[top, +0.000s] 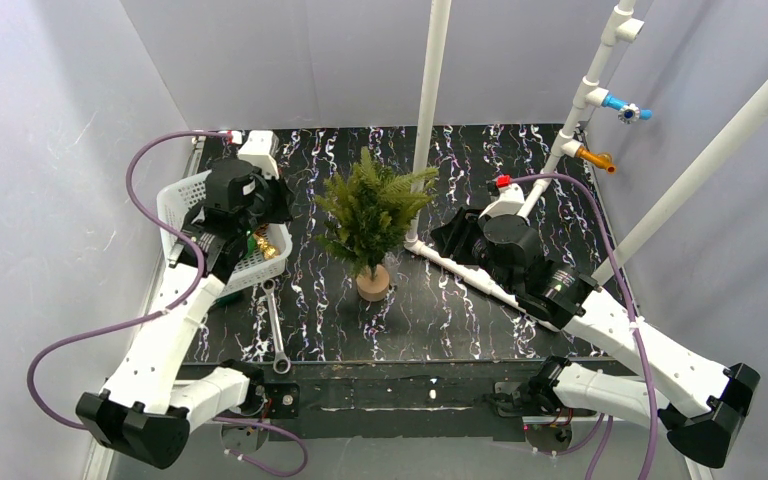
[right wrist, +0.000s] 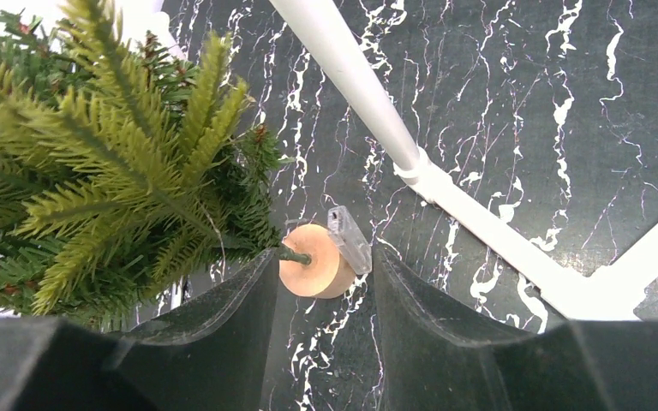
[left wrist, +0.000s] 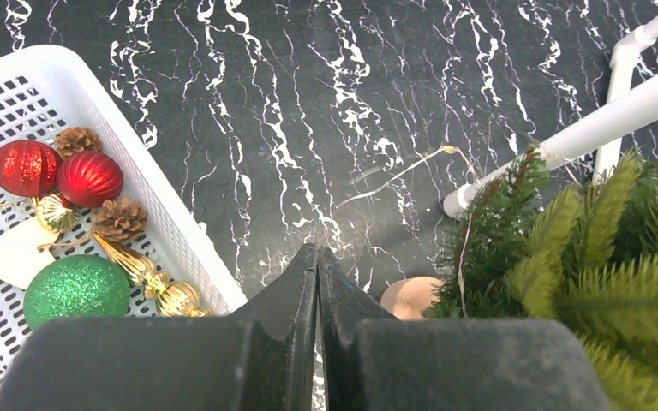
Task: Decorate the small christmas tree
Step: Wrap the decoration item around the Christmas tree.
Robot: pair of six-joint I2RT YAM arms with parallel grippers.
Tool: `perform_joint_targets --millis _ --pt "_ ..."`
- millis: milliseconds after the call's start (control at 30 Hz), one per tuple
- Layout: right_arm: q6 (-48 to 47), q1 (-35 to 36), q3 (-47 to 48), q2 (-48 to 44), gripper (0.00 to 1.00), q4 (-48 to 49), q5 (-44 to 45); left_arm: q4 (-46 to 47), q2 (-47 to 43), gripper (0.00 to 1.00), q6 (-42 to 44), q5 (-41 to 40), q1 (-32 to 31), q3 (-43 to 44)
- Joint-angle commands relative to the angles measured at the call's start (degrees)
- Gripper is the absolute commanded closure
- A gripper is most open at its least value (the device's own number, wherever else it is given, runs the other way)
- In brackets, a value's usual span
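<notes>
Top view. The small christmas tree (top: 372, 215) stands upright near the middle of the black marbled worktop (top: 460, 310), its round wooden base (top: 372, 283) on the surface. A white basket (top: 182, 195) lies at the left edge, and the left pincer (top: 272, 208) hangs over its inner side. The right pincer (top: 452, 236) sits right of the tree, apart from it, pointing toward it. A wrench (top: 276, 330) lies on the worktop near the front. A white pipe frame (top: 430, 100) rises just behind the tree.

Left wrist view. Left pincer closed, fingers pressed together, nothing between them. It is above bare worktop between basket and tree. In the basket: two red balls (left wrist: 90, 178), a green glitter ball (left wrist: 75, 289), pine cones (left wrist: 120, 219) and gold ornaments (left wrist: 150, 278). Tree branches fill the right side.

Right wrist view. Right pincer open and empty, fingers well apart. The tree's base shows in the gap, farther off and not touched. A small grey clip (right wrist: 349, 240) lies against the base.
</notes>
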Motion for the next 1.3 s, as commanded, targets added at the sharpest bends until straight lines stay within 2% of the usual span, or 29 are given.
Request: perform_joint_targets --millis 0,400,867,1267 --pt "-0.18 -0.27 -0.22 -0.96 0.47 1.11 0.43 -0.71 -4.77 1.00 -1.85 1.02 0.02 -1.24" --pt "0.06 -0.27 -0.09 -0.68 0.48 1.11 -0.54 0.70 -8.75 1.00 -3.34 3.74 -0.02 -1.53" --pt "1.20 -0.27 -2.47 -2.34 0.48 0.77 0.22 -0.79 -8.19 1.00 -1.29 4.04 -0.02 4.79" --pt "1.36 -0.27 -3.16 -3.94 0.48 0.15 0.30 -4.41 -14.31 1.00 -1.47 5.83 0.02 4.03"
